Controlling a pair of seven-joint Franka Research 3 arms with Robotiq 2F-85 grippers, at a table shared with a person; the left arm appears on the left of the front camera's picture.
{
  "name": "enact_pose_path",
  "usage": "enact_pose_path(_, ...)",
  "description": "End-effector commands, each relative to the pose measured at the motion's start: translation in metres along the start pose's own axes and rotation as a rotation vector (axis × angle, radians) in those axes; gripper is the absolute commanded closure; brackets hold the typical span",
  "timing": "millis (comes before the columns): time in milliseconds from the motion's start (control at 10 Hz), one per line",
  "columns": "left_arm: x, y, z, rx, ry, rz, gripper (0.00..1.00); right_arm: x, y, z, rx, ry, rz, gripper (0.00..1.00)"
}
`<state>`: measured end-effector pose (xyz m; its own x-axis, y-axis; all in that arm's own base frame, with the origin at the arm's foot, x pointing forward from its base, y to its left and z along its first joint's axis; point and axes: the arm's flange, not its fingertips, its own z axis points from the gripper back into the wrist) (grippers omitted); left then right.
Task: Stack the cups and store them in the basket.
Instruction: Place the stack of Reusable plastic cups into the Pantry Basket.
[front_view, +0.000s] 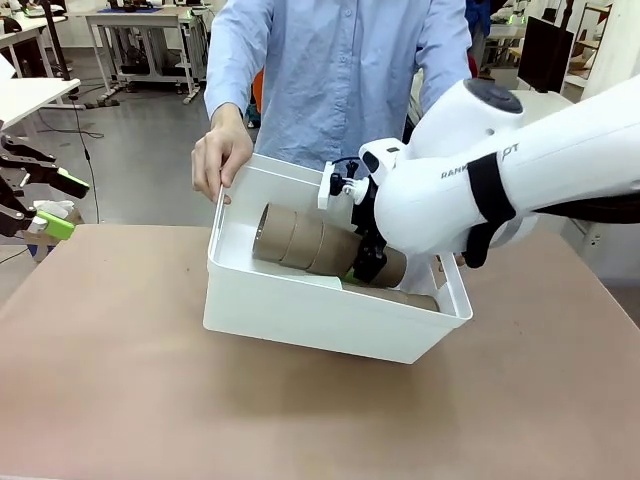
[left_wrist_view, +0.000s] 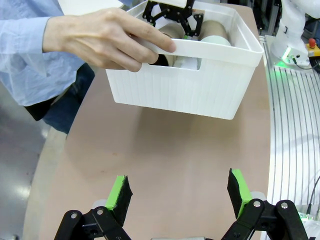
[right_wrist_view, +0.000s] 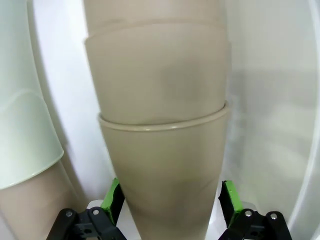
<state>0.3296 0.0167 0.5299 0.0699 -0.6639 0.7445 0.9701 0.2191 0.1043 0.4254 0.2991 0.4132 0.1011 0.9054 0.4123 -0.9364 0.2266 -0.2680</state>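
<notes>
A stack of tan cups (front_view: 300, 240) lies on its side inside the white basket (front_view: 300, 325). My right gripper (front_view: 367, 262) reaches down into the basket at the stack's right end. In the right wrist view the tan stack (right_wrist_view: 160, 75) runs between my right gripper's (right_wrist_view: 170, 200) green pads, which stand wide at its two sides, open. Beside it lies a pale mint cup (right_wrist_view: 25, 140) nested over another tan cup. A person's hand (front_view: 220, 150) holds the basket's far left rim, and the basket is tilted. My left gripper (front_view: 55, 205) hangs open and empty at the table's far left.
The left wrist view shows the basket's ribbed wall (left_wrist_view: 190, 85), the person's hand (left_wrist_view: 110, 35) on its rim and bare brown table (left_wrist_view: 165, 150) between my left gripper (left_wrist_view: 180, 195) and the basket. My white right arm (front_view: 500, 170) spans the right side.
</notes>
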Motion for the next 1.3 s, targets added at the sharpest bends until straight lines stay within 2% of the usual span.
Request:
enact_pose_path(0,0.002,-0.001,0.0,0.005,-0.006,0.007,0.0,-0.005,-0.01,0.044,0.026,-0.075,-0.03,0.0)
enact_pose_path(300,0.002,-0.001,0.0,0.005,-0.006,0.007,0.0,-0.016,-0.028,0.128,0.067,-0.183,-0.064,0.0)
enact_pose_path(500,0.002,-0.001,0.0,0.005,-0.006,0.007,0.0,-0.049,-0.042,0.178,0.073,-0.273,-0.095,0.0)
enact_pose_path(600,0.002,-0.001,0.0,0.005,-0.006,0.007,0.0,-0.078,-0.049,0.204,0.09,-0.332,-0.115,0.0)
enact_pose_path(900,0.002,-0.001,0.0,0.005,-0.006,0.007,0.0,-0.156,-0.063,0.241,0.138,-0.492,-0.138,0.0)
enact_pose_path(1200,0.002,-0.001,0.0,0.005,-0.006,0.007,0.0,-0.212,-0.069,0.244,0.167,-0.524,-0.145,0.0)
